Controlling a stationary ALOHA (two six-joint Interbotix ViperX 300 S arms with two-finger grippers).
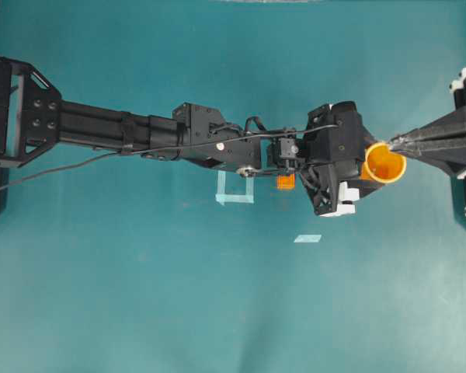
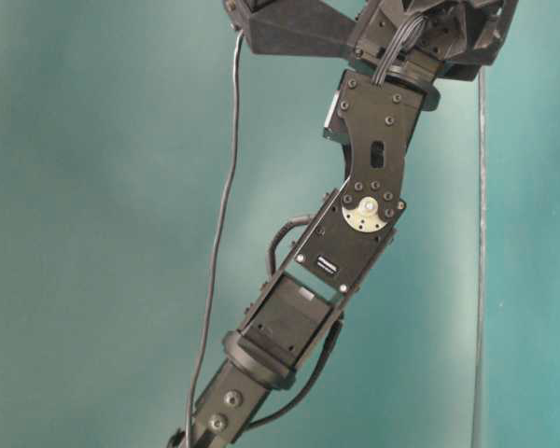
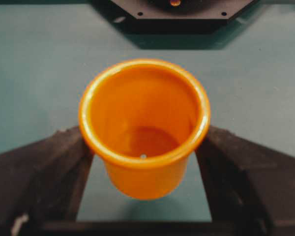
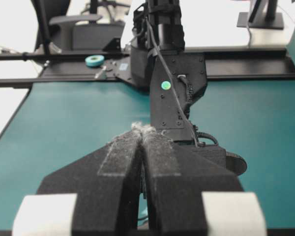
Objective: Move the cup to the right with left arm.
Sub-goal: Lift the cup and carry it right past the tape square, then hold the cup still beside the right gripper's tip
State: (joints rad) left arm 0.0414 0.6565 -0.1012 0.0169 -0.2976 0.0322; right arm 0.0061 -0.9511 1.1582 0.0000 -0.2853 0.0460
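Orange-yellow round plastic cup with a bright yellow rim and darker orange inside sits upright between the two black fingers of the left gripper. In the left wrist view its shadow lies on the cloth below the base, apart from it, so the cup appears lifted clear of the table. Jaws stand wide, one finger against each side of the cup wall just under the rim; the grip is closed on the cup.

Overhead, the cup lies right of table centre, its rim just at the tip of the right gripper.

Long black jointed left arm stretches from the left edge across the middle, a thin cable running along it.

Right gripper: the right wrist view shows its two black foam-padded fingers pressed together, nothing between them.

Small orange cube rests on the table under the left wrist. Pale tape outline lies just left of the cube; a small pale tape strip lies further forward. Teal table surface throughout.
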